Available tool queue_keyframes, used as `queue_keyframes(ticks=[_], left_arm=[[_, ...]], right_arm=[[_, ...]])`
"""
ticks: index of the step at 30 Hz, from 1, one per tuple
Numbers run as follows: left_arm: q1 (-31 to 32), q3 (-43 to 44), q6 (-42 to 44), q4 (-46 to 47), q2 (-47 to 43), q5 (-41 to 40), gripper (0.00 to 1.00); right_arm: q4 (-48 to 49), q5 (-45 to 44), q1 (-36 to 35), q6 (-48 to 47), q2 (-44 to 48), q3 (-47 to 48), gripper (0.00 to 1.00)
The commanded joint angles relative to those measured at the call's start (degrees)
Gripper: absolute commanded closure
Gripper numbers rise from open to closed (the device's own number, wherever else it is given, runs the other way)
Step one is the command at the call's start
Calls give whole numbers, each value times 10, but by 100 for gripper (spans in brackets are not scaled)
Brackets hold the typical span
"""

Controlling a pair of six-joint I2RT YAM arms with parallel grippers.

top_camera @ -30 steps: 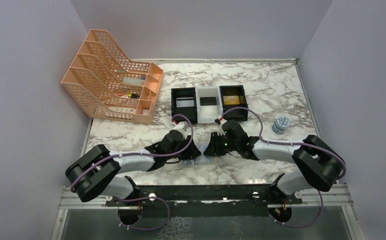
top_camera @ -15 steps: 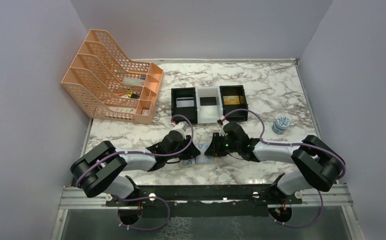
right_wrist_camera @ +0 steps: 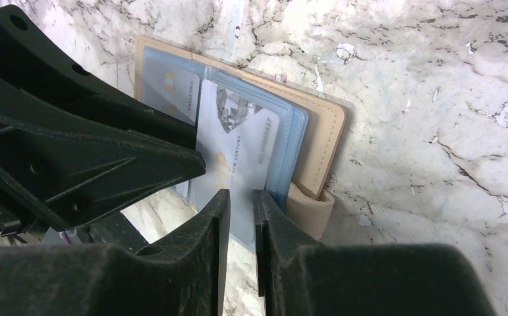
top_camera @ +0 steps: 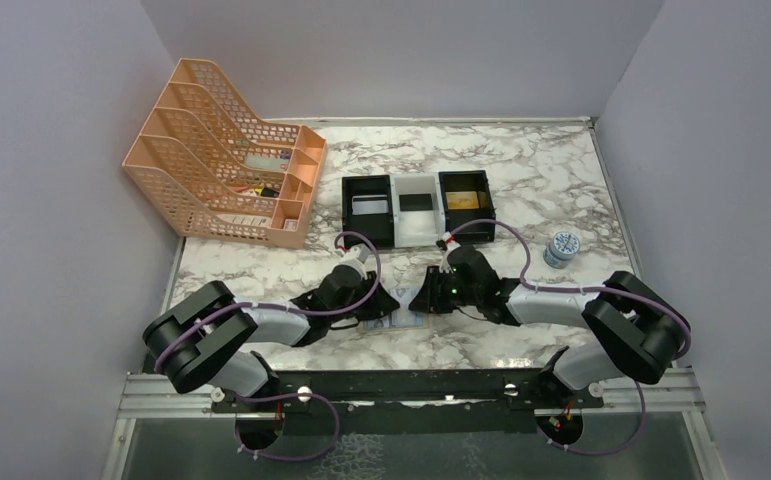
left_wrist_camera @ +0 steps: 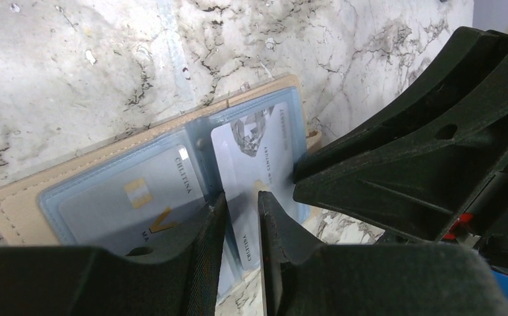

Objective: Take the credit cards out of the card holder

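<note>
Left end effector (left_wrist_camera: 240, 217): clenched on white card (left_wrist_camera: 257, 151). Right end effector (right_wrist_camera: 240, 210): pinching the sleeve of the open card holder (top_camera: 399, 318), lower centre of top view, on counter (left_wrist_camera: 73, 66). Step: card extraction. Next: probably a straight pull, holder steadied.

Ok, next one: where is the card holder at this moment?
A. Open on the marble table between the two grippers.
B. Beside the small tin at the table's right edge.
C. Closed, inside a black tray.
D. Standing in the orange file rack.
A: the card holder lies open on the marble table, clear card sleeves showing, with the left gripper and right gripper both at it.
</note>
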State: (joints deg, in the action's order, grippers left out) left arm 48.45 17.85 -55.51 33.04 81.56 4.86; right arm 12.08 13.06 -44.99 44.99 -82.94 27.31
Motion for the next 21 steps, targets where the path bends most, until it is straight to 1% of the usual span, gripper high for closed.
queue_keyframes(ticks=[1, 12, 21], left_arm=[[8, -11, -27, 61, -10, 45, 73], [8, -40, -56, 115, -30, 57, 80], [8, -54, -66, 123, -41, 44, 83]], right_arm=[[-7, -36, -1, 2, -5, -14, 80], [3, -33, -1, 12, -9, -18, 80], [-1, -38, -1, 15, -1, -18, 80]])
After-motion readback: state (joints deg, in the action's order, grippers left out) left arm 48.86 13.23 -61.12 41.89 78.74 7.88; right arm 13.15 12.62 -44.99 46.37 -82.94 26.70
